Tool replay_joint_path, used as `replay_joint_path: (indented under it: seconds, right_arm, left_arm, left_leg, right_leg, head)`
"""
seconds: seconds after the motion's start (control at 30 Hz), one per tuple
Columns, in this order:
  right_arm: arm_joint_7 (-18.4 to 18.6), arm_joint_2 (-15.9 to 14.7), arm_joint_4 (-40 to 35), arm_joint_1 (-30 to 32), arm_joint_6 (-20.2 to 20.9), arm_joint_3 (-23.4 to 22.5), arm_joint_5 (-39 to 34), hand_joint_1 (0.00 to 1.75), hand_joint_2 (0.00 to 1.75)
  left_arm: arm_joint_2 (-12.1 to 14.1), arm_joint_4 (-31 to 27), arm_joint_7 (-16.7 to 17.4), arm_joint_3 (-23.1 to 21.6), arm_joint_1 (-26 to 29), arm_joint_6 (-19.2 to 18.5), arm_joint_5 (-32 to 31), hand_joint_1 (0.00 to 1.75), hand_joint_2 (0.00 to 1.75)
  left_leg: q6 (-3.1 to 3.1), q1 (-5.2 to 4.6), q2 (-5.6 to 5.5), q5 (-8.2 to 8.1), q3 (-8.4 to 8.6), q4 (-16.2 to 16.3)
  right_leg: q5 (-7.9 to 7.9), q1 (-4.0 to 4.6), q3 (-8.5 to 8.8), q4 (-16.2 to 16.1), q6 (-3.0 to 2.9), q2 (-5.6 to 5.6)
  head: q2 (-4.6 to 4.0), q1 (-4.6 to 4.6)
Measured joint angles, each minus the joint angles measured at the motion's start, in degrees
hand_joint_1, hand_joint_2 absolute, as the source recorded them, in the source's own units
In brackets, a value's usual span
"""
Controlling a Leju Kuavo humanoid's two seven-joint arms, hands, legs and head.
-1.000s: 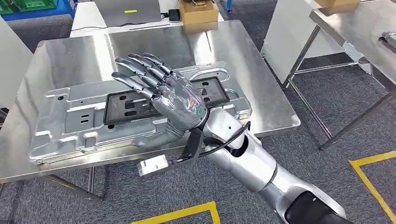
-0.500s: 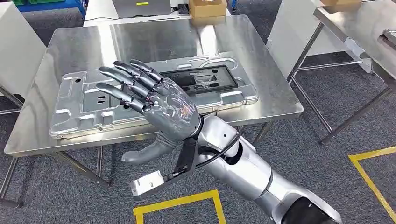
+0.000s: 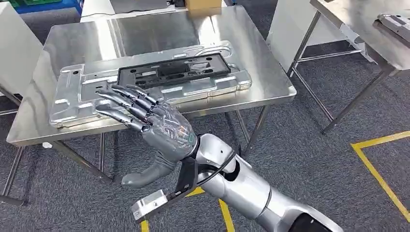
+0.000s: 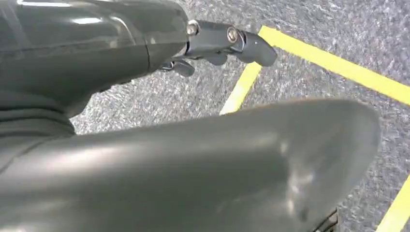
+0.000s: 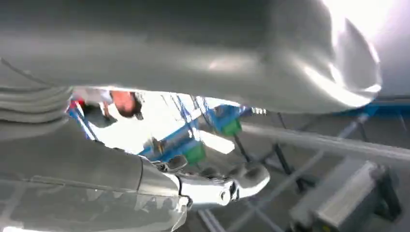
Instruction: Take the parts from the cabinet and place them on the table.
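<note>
Steel table (image 3: 270,72) bears the part (image 3: 87,94) (flat), beyond the empty right hand (image 3: 162,128).

The part (image 3: 150,84) is showing up shiny silver with a black frame (image 3: 173,74) in it, lying on a brushed steel table (image 3: 145,34). The floor (image 3: 309,145) is looking speckled grey with yellow lines (image 3: 379,171). The right hand (image 3: 154,128) is gleaming grey with darker fingers (image 3: 121,104).

large stamped silver metal panel (image 3: 145,89) with black rectangular insert (image 3: 174,73), lying flat on steel bench (image 3: 72,41), long axis 9-to-3 o'clock
</note>
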Motion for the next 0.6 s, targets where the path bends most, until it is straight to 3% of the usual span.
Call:
replay_joint_path:
  seconds: [0.03,0.1,0.17,0.23,0.3,0.33,0.37,0.43,0.47,0.5,0.53,0.6]
  right_arm:
    - [-0.4,0.1,0.6,0.5,0.0,0.1,-0.4,0.00,0.00]
    - [-1.1,0.5,2.1,1.4,0.6,0.3,-2.0,0.00,0.00]
    - [-1.5,0.5,4.3,3.0,2.3,0.5,-4.4,0.00,0.00]
    - [-2.5,0.5,7.7,4.8,3.6,0.6,-7.0,0.00,0.00]
    - [-5.1,0.7,12.6,7.2,5.7,0.1,-11.1,0.00,0.00]
    - [-6.5,0.7,15.6,8.6,6.3,-0.5,-13.1,0.00,0.00]
    - [-9.0,0.7,19.3,9.9,6.1,-1.3,-14.5,0.00,0.00]
    - [-13.0,0.9,28.2,12.2,4.8,-3.4,-15.6,0.00,0.00]
    - [-12.9,1.1,32.3,13.1,3.8,-4.4,-15.7,0.00,0.00]
    - [-11.9,1.3,36.6,13.8,2.6,-5.5,-15.7,0.00,0.00]
    - [-10.6,1.5,40.1,14.5,1.6,-6.5,-15.8,0.00,0.00]
    - [-7.5,1.5,48.6,16.1,-0.5,-9.1,-16.9,0.00,0.00]
  left_arm:
    - [0.0,-0.1,0.0,0.0,-0.1,0.0,0.0,0.00,0.00]
    - [-0.2,-0.1,0.1,0.0,0.0,-0.1,0.2,0.00,0.00]
    - [-0.2,0.0,0.3,-0.2,0.2,-0.5,0.2,0.00,0.00]
    - [-0.3,0.0,0.5,-0.5,0.2,-0.6,-0.2,0.00,0.00]
    - [-0.4,0.0,0.3,-0.9,0.3,-0.9,-0.4,0.00,0.00]
    - [-0.4,0.0,0.2,-1.2,0.3,-1.0,-0.4,0.00,0.00]
    - [-0.5,0.0,0.0,-1.4,0.4,-1.0,-0.3,0.00,0.00]
    - [-0.5,0.0,-0.4,-1.4,0.6,-0.7,0.3,0.00,0.00]
    - [-0.6,0.0,-0.6,-1.4,0.7,-0.5,0.6,0.00,0.00]
    - [-0.7,0.0,-0.9,-1.4,0.7,-0.3,0.9,0.00,0.00]
    - [-0.8,0.0,-1.0,-1.4,0.8,0.0,1.2,0.00,0.00]
    - [-0.8,0.0,-1.4,-1.4,1.1,0.6,1.8,0.00,0.00]
  left_leg:
    - [0.84,-0.38,-0.30,-1.47,1.21,-2.7]
    - [1.44,-0.60,-0.41,-0.76,0.27,-1.8]
    - [2.93,-0.40,-0.01,0.44,-0.63,-1.9]
    - [3.76,-0.59,0.00,1.96,-2.37,-1.8]
    - [3.94,-0.73,0.03,3.41,-4.28,-1.8]
    - [3.96,-0.81,0.05,4.08,-5.18,-1.7]
    - [3.96,-0.89,0.05,4.76,-6.07,-1.7]
    - [3.89,-1.14,0.02,6.06,-7.91,-1.6]
    - [3.84,-1.24,-0.06,6.65,-8.62,-1.6]
    - [3.70,-1.17,-0.02,7.19,-8.92,-1.5]
    - [3.42,-1.45,-0.13,7.60,-9.08,-1.5]
    - [2.80,-1.13,0.06,8.77,-9.19,-2.0]
  right_leg:
    - [0.46,0.02,-0.25,0.2,0.43,-0.04]
    - [1.81,-0.06,-0.29,-0.2,1.06,-0.10]
    - [2.05,-0.21,-0.62,-0.2,1.85,-0.06]
    - [-5.13,-0.22,-1.86,4.1,2.11,0.12]
    - [-11.14,-0.21,-3.34,12.7,2.16,0.14]
    - [-11.54,-0.20,-3.39,15.7,2.17,0.14]
    - [-10.30,-0.20,-2.74,16.9,2.17,0.15]
    - [-5.93,-0.06,1.44,13.3,1.80,0.17]
    - [-5.18,0.26,5.03,8.8,1.27,0.18]
    - [-6.49,0.50,9.26,3.3,0.61,0.19]
    - [-8.49,1.01,12.33,-1.8,0.28,0.17]
    - [-8.77,1.22,12.41,-3.0,0.27,0.19]
  head:
    - [0.00,0.15]
    - [0.00,0.20]
    - [0.00,0.26]
    - [0.00,0.44]
    - [0.00,0.68]
    - [0.00,0.74]
    - [0.00,0.85]
    - [0.00,1.05]
    - [0.00,1.25]
    - [0.00,1.29]
    - [0.00,1.37]
    - [0.00,1.27]
